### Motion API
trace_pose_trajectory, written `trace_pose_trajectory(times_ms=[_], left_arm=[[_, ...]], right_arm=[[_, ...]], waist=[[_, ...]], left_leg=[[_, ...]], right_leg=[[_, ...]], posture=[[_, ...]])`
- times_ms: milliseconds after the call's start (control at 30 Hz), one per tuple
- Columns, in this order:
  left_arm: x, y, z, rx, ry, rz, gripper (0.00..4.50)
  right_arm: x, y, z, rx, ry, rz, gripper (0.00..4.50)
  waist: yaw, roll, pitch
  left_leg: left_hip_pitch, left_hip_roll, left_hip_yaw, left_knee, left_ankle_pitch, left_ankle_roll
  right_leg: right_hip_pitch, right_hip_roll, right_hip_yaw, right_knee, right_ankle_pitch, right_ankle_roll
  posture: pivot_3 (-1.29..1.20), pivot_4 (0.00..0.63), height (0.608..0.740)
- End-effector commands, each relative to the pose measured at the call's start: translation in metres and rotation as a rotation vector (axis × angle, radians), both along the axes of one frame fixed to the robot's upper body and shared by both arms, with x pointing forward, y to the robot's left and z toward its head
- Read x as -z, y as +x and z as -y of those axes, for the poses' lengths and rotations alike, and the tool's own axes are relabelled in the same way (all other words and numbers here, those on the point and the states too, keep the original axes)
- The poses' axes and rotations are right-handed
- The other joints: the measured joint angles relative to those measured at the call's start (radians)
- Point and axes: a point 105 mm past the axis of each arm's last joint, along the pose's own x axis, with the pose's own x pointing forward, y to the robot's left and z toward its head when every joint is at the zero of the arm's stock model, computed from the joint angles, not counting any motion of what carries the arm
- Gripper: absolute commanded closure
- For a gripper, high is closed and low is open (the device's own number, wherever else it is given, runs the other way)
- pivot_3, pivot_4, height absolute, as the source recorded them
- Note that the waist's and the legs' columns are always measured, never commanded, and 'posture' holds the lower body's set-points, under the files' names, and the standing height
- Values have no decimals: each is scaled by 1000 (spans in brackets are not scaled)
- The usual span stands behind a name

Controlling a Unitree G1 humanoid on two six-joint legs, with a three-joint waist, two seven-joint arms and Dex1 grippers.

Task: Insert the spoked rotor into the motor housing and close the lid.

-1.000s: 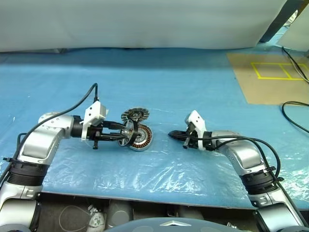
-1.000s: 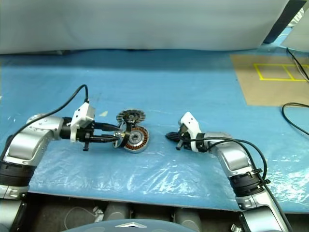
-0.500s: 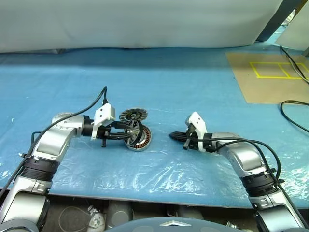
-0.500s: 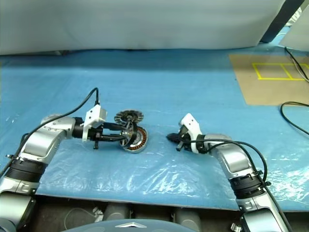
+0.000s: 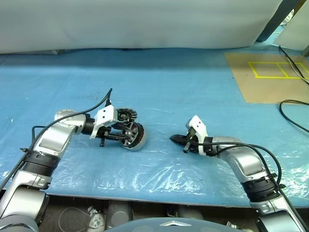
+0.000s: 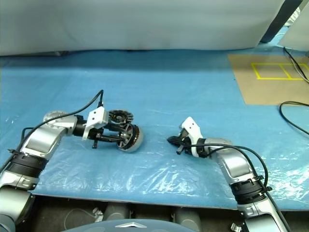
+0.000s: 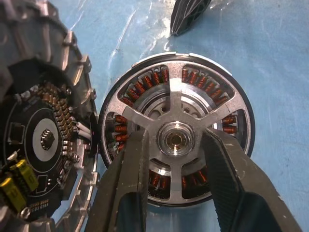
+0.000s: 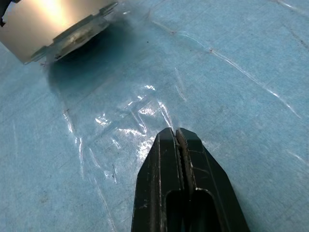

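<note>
While my left hand clamped the spoked rotor at its hub, seated over the motor housing, I needed level pressure (lid just beside); my right hand waited pinched shut, well apart.

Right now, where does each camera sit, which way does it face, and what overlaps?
Head stereo pair: looks forward and down over both arms at the blue sheet.
Left wrist: looks along the left gripper, which holds the spoked rotor in the motor housing; lid beside.
Right wrist: looks along the shut right gripper.
Shared: the housing.
</note>
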Motion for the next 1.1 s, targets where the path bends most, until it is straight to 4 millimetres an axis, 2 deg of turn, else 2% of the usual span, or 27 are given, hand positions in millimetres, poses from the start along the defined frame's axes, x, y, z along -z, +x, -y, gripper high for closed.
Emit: trace_pose_trajectory(times_ms=[33,100,167,233,267,567,667,767,967,1100], left_arm=[[-2,2,-1,4,23,16,3191],[-6,2,4,13,-12,8,3191],[-11,7,8,2,-45,41,2458],[-14,14,10,-28,-54,84,1919],[-14,11,10,-8,-54,69,1606],[-42,4,18,24,-213,79,1606],[-49,-9,16,30,-264,49,1606],[-54,-26,9,6,-350,29,1606],[-27,-43,-10,-197,-424,16,1606],[-18,-51,-16,-337,-487,18,1606]], right_arm=[[-7,1,-4,-10,8,36,4500],[-7,2,-5,-13,5,37,4500],[-7,2,-6,-13,2,36,4500],[-6,3,-6,-14,-1,36,4500],[-6,3,-6,-14,0,34,4500],[-7,3,-8,-18,22,25,4500],[-19,3,-11,-34,65,47,4500],[-39,-1,-23,-114,134,61,4500],[-49,7,-53,-241,139,78,4500],[-56,7,-76,-320,173,76,4500]], waist=[[0,0,0],[0,0,0],[0,0,0],[0,0,0],[0,0,0],[0,0,0],[-1,0,0],[-8,0,0],[-14,0,0],[-8,0,0]], left_leg=[[0,0,0,0,0,0],[0,0,0,0,0,0],[0,0,0,0,0,0],[-1,0,0,1,0,0],[-1,0,0,1,0,0],[-1,0,0,0,0,0],[-1,0,0,0,0,0],[-2,0,0,0,0,0],[-2,1,1,-1,0,0],[-2,1,0,0,0,1]], right_leg=[[0,0,0,0,0,0],[0,0,0,0,0,0],[0,0,0,0,0,0],[0,0,0,0,0,0],[0,0,0,0,0,0],[0,0,0,0,0,0],[0,0,0,0,0,0],[-1,0,0,0,0,0],[-1,1,0,0,0,0],[-1,0,0,-1,-2,-3]], posture=[[0,150,740],[0,150,740],[0,150,740],[0,150,740],[0,150,740],[0,150,740],[0,150,740],[0,150,740],[0,150,740],[0,150,740]])
